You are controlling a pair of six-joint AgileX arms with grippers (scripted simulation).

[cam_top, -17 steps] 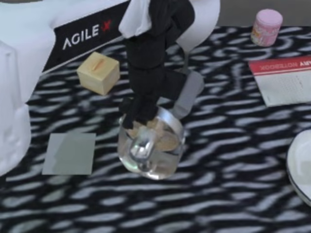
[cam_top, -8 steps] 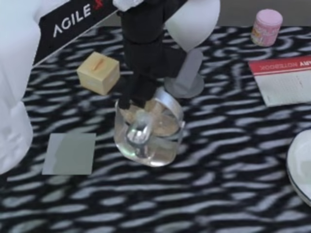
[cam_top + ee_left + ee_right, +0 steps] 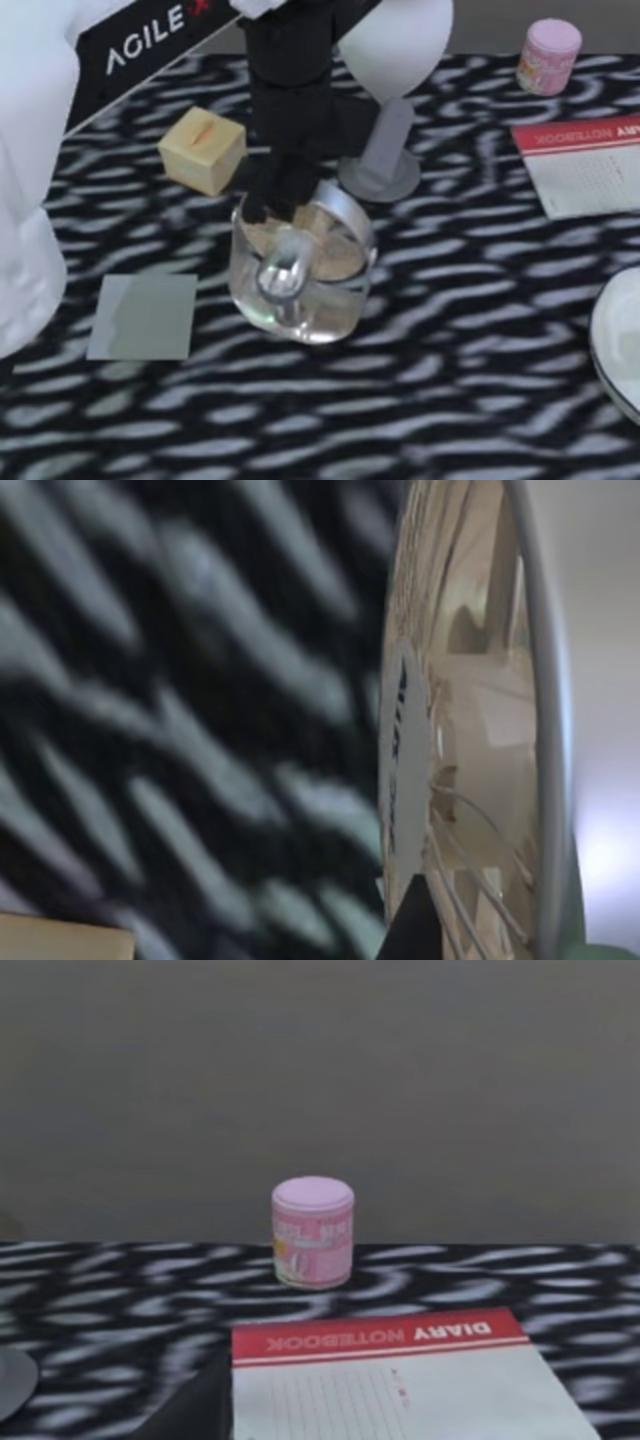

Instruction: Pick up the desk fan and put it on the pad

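The desk fan (image 3: 300, 275), a clear and chrome drum with a tan disc and a shiny hub, hangs tilted over the striped cloth near the table's middle. My left gripper (image 3: 283, 205) is shut on the drum's far rim, coming down from above. The left wrist view shows the fan (image 3: 470, 730) edge-on, filling the right of the frame beside one dark fingertip (image 3: 412, 925). The grey-blue pad (image 3: 143, 316) lies flat to the fan's left, apart from it and bare. My right arm (image 3: 620, 340) stays parked at the right edge; one of its dark fingers (image 3: 200, 1405) shows, gripping nothing.
A tan cube (image 3: 203, 150) sits behind the pad. A tall white goblet-shaped thing on a grey base (image 3: 385, 165) stands just behind the fan. At the back right are a pink jar (image 3: 548, 55) and a white notebook with a red header (image 3: 585, 165).
My left gripper has carried the fan a little leftward and upward; the goblet thing's grey base, half covered a second ago, now shows more. The right arm has not moved.
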